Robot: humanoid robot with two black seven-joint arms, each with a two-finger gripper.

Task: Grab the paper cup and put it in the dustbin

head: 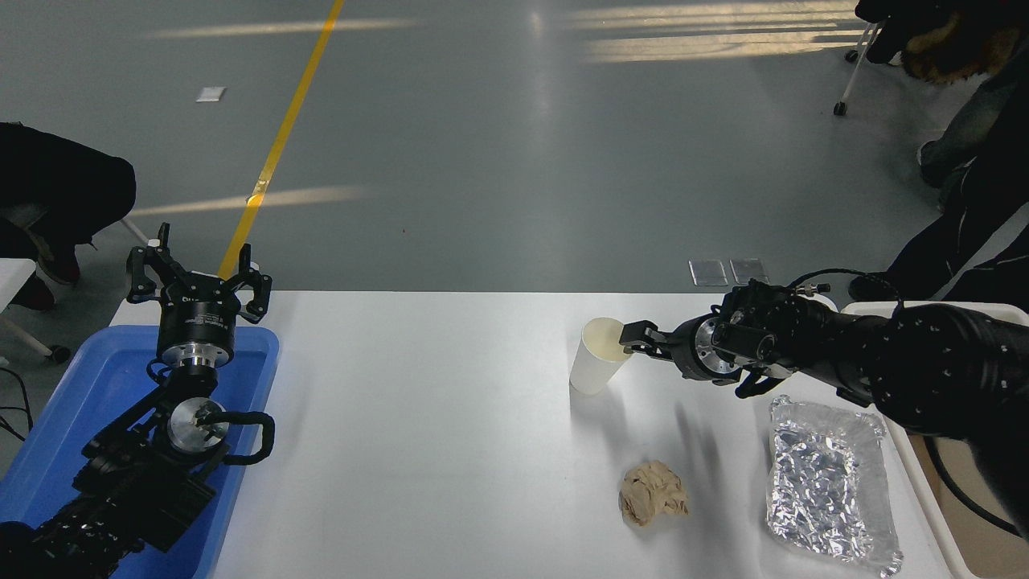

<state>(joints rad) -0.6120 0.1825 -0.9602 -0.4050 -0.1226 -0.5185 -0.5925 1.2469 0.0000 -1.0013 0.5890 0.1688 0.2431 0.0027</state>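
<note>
Worktop (pixel 450 450): white, seen from above; grey floor with a yellow line (pixel 281 137) is seen past the far edge.
Paper cup (pixel 596 366): found right of centre, near the far edge of the worktop; it is tilted, mouth leaning toward the right edge, base at or just off the surface (which of the two cannot be told).
Right gripper (pixel 629 342): brought in from the right edge, pointed leftward; it is clenched on the paper cup's rim on the cup's right side, one fingertip (pixel 635 330) seen outside the rim, the other seemingly at the cream inside.
Right arm (pixel 884 362): black, stretched low over the worktop's far right part.
Dustbin (pixel 924 310): only a cream-white rim is seen, just beyond the worktop's right edge, largely hidden behind the right arm; well apart from the cup.
Left gripper (pixel 197 269): parked at the far left corner of the worktop, pointed away from the camera, fingers spread, nothing held.
Blue tray (pixel 80 394): placed along the left edge, under the left arm.
Paper ball (pixel 653 493): crumpled, tan, lying near the front edge, right of centre.
Foil tray (pixel 828 482): crinkled silver, set at the front right corner, just right of the paper ball.
Persons: dark clothing is seen at the picture's left edge (pixel 56 185) and legs at its upper right (pixel 965 177), both off the worktop.
</note>
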